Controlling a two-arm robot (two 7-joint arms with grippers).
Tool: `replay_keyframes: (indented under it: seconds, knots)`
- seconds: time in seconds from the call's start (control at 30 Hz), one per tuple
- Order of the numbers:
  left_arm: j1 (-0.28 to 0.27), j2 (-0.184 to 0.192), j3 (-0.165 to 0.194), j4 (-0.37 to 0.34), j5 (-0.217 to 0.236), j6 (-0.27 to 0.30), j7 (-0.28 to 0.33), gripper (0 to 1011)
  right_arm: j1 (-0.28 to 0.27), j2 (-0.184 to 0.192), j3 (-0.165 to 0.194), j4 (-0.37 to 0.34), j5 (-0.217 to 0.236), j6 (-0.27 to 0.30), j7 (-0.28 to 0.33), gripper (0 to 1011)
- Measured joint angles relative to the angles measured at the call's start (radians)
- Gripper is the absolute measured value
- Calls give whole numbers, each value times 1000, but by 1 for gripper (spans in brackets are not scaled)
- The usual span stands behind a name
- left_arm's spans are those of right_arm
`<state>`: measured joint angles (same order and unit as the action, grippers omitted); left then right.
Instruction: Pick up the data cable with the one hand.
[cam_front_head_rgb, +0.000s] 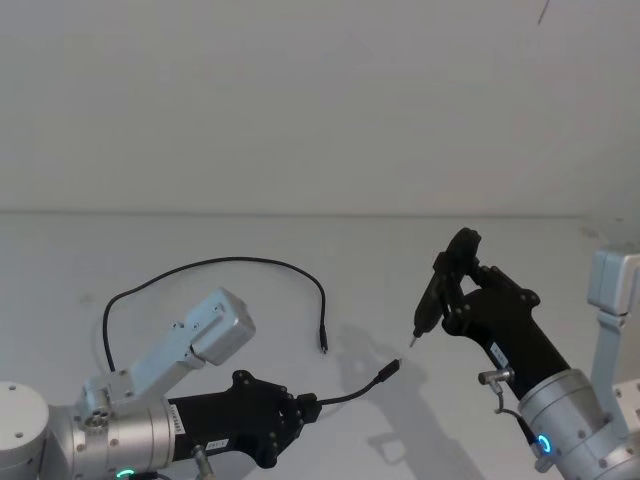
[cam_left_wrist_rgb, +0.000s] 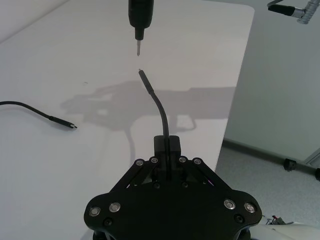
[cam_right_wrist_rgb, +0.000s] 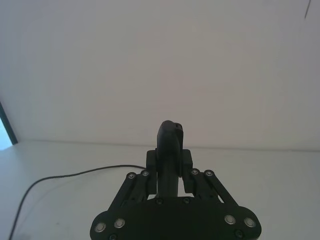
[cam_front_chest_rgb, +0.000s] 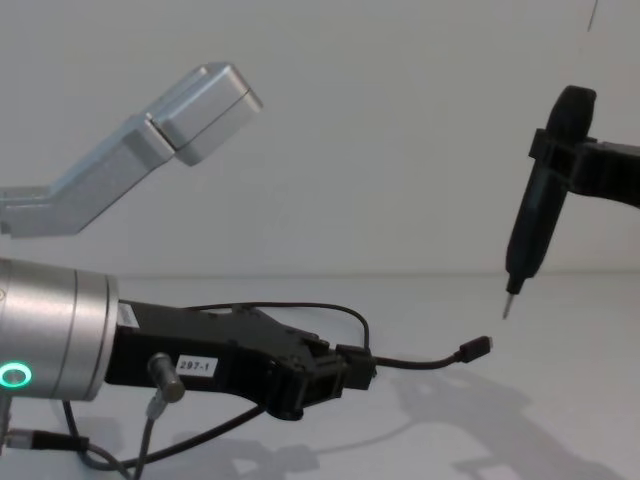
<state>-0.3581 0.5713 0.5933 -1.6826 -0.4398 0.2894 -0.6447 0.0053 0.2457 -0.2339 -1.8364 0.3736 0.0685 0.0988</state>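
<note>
The left gripper, near left, has its jaws clamped on the data cable. The cable's plug end juts rightward, raised off the white table. The right gripper grips a black pen-shaped tool, its tip pointing down close to the plug without touching. A thin black wire loops on the table farther back, before a white wall.
</note>
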Motion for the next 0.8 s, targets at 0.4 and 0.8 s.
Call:
replay_keyframes:
  seconds: [0.4, 0.8]
  knots:
    - [1, 2, -1, -2, -1, 0, 0, 40, -12, -21, 15, -14, 43, 43, 14, 279]
    - [2, 3, -1, -3, -2, 0, 0, 40, -22, -28, 32, -19, 83, 69, 22, 279]
